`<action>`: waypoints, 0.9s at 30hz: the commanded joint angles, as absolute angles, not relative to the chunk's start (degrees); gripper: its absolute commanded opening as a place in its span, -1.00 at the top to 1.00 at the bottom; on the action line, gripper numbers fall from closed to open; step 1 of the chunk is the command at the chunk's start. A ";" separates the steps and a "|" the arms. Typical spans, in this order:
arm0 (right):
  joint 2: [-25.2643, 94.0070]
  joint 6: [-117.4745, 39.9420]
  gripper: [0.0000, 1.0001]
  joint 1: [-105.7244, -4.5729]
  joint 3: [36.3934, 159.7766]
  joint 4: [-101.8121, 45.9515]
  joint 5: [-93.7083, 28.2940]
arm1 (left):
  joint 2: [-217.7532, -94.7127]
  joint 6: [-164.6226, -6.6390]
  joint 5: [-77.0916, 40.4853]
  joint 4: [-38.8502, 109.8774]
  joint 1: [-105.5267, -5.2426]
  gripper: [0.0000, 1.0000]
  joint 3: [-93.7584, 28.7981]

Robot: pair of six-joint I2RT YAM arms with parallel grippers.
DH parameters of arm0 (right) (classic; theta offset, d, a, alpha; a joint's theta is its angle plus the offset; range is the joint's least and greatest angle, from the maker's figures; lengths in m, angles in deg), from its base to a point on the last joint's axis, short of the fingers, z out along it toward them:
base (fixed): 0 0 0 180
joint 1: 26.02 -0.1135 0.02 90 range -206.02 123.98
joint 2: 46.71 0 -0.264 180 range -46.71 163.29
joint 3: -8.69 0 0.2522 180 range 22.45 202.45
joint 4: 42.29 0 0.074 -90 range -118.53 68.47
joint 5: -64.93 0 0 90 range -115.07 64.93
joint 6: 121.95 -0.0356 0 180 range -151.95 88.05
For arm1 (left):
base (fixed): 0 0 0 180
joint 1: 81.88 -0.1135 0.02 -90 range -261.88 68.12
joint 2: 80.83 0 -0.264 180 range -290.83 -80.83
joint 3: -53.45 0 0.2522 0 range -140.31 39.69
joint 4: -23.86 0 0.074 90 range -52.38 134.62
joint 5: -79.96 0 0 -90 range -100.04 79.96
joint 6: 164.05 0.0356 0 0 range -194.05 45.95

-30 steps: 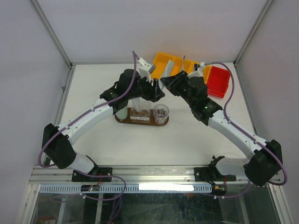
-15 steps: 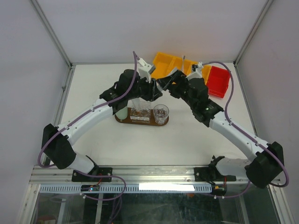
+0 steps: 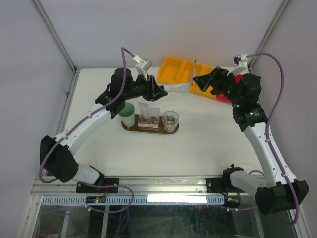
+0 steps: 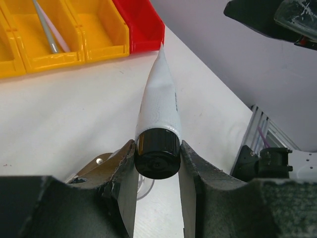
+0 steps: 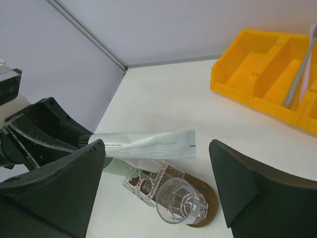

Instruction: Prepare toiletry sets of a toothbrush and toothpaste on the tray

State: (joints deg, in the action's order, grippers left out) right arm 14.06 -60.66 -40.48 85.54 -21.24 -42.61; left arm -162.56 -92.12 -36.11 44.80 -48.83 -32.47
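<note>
1. My left jaws are clamped on the black cap of a white toothpaste tube (image 4: 158,104), one jaw pressed to each side of the cap.
2. The tube juts straight out ahead of those jaws, held clear of the surface (image 3: 198,141). Its flat crimped end is the part farthest from them.
3. My right jaws stand wide apart with nothing between them. They face the left jaws, and the tube's crimped end lies just ahead of their tips, not touching either one.
4. The tray (image 5: 205,198) lies on the surface below the tube, under and a little ahead of both sets of jaws.
5. On the tray, a round clear glass (image 5: 176,201) stands nearest my right jaws, with a cut-glass holder (image 5: 146,181) just beside it, toward my left jaws.
6. A mint-green cup (image 3: 127,113) stands at the tray's end on the left jaws' side. I cannot tell whether it rests on the tray or beside it.
7. The yellow bin (image 4: 104,34) sits beyond the tube's tip from my left jaws, off to the side of my right jaws. Two slim toothbrushes (image 4: 44,27) lean in one of its compartments.
8. A red bin (image 4: 141,25) sits against the yellow bin.
</note>
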 commanded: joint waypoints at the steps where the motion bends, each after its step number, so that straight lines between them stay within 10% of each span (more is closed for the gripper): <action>1: 12.80 -58.18 -0.79 -34.91 85.05 -22.09 -54.91 | -162.30 -98.44 -43.01 35.95 -51.08 1.00 -32.12; 10: 15.54 -84.09 -0.79 -26.53 71.16 -52.59 -74.73 | -161.98 -112.04 -50.91 20.42 -54.55 1.00 -25.93; 27: 21.07 -105.94 -0.33 -37.22 61.74 -83.39 -51.44 | -159.21 -133.54 -55.20 -8.10 -59.04 1.00 -15.80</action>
